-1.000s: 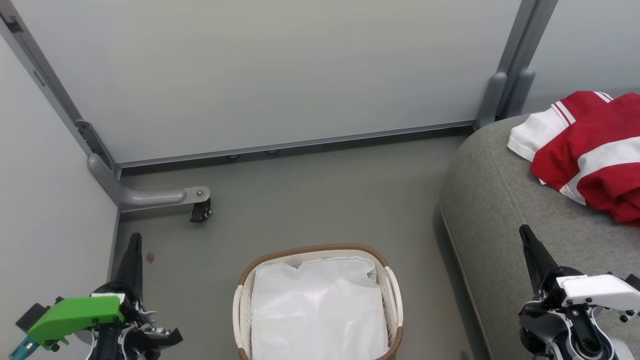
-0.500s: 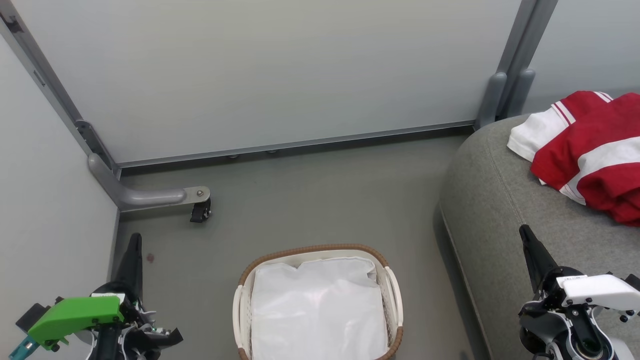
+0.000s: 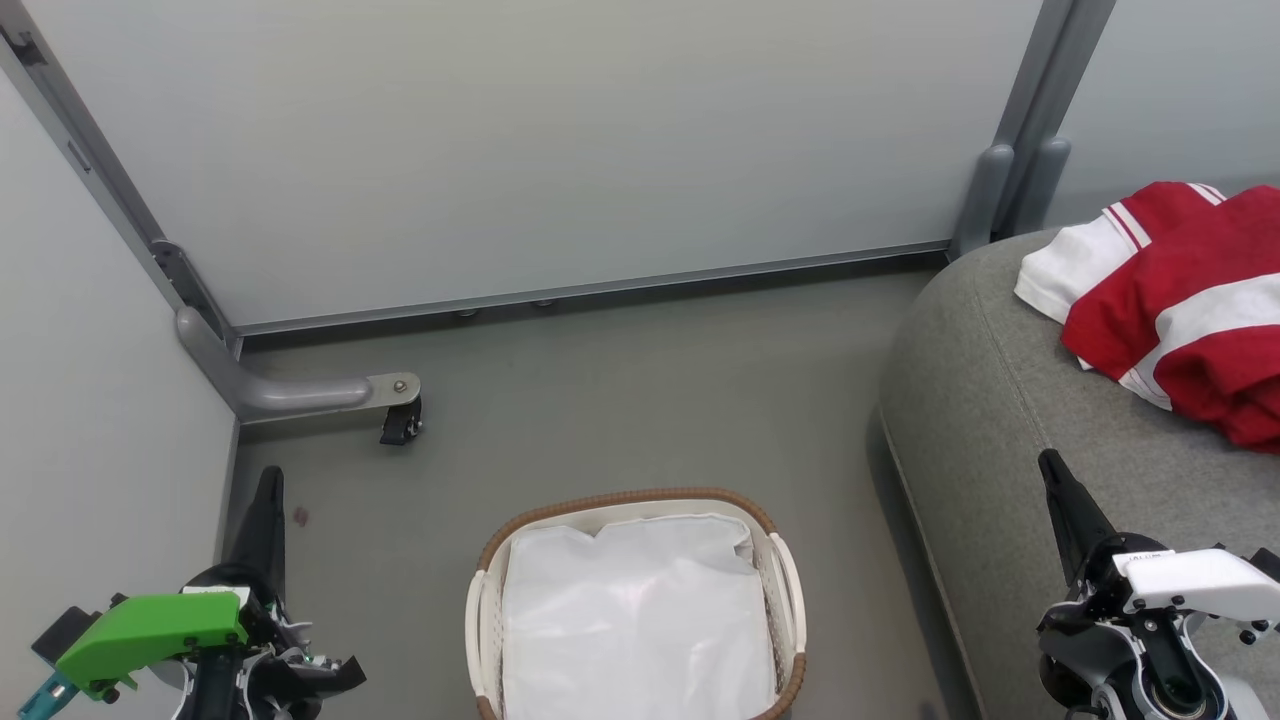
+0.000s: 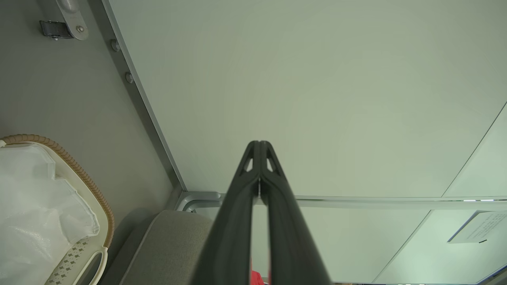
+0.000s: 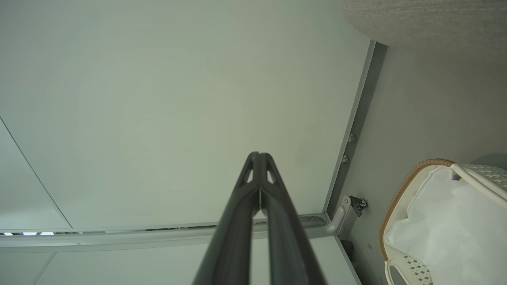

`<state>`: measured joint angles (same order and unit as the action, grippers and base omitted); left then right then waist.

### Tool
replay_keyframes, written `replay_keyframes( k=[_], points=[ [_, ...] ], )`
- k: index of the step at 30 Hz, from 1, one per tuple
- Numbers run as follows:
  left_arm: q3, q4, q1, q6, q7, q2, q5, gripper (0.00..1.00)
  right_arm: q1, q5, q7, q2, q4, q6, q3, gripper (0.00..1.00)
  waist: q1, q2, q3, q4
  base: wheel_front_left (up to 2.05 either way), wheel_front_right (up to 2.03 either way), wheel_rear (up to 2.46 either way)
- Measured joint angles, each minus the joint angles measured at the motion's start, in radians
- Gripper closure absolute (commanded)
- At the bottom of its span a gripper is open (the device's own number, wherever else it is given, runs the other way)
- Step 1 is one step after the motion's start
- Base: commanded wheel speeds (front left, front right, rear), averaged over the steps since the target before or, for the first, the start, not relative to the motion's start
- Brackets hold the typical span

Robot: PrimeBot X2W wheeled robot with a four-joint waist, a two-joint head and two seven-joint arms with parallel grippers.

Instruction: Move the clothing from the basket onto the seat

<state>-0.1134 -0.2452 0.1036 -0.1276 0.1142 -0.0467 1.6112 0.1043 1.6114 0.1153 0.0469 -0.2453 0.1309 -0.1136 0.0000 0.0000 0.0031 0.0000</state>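
Left gripper: my left gripper [image 3: 268, 482] sits low on the left over the floor [image 3: 640, 400]. It's clenched, tips pressed together, nothing in them.
Right gripper: my right gripper [image 3: 1050, 465] is low on the right, in front of the seat [image 3: 1000, 420]. Same deal, clenched on nothing.
Clothing: the red-and-white jersey clothing [image 3: 1190, 300] is bunched on top of the seat at far right and runs off the picture's edge, well apart from both grippers.
Basket: the basket [image 3: 620, 497] stands on the floor between my grippers, with the white liner [image 3: 640, 610] lying in it.
Edges: the seat's rounded corner and stitched seam are near the basket's right side, with a strip of floor between. The wall panel [image 3: 550, 150] closes off the back, and a caster wheel [image 3: 402, 425] is near my left gripper.
Room: a broad stretch of floor runs from the basket to the wall panel.
Left wrist extras: a red sliver [image 4: 255, 277] beside my fingers, too small to tell what, and a paper notice [image 4: 479, 227] on a panel.
Right wrist extras: the basket's perforated handle [image 5: 400, 273].
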Motion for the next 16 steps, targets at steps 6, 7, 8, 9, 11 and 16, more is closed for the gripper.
replay_keyframes(
  k=[6,7,8,9,11,16],
  points=[
    [0.0,0.0,0.0,0.0,0.0,0.0,0.0,1.0,0.0,0.0,0.0,0.0,0.0,0.0,0.0,1.0,0.0,0.0,0.0,0.0,0.0,0.0,0.0],
    [0.0,0.0,0.0,0.0,0.0,0.0,0.0,1.0,0.0,0.0,0.0,0.0,0.0,0.0,0.0,1.0,0.0,0.0,0.0,0.0,0.0,0.0,0.0],
    [0.0,0.0,0.0,0.0,0.0,0.0,0.0,1.0,0.0,0.0,0.0,0.0,0.0,0.0,0.0,1.0,0.0,0.0,0.0,0.0,0.0,0.0,0.0],
    [0.0,0.0,0.0,0.0,0.0,0.0,0.0,1.0,0.0,0.0,0.0,0.0,0.0,0.0,0.0,1.0,0.0,0.0,0.0,0.0,0.0,0.0,0.0],
    [0.0,0.0,0.0,0.0,0.0,0.0,0.0,1.0,0.0,0.0,0.0,0.0,0.0,0.0,0.0,1.0,0.0,0.0,0.0,0.0,0.0,0.0,0.0],
    [0.0,0.0,0.0,0.0,0.0,0.0,0.0,1.0,0.0,0.0,0.0,0.0,0.0,0.0,0.0,1.0,0.0,0.0,0.0,0.0,0.0,0.0,0.0]
  ],
)
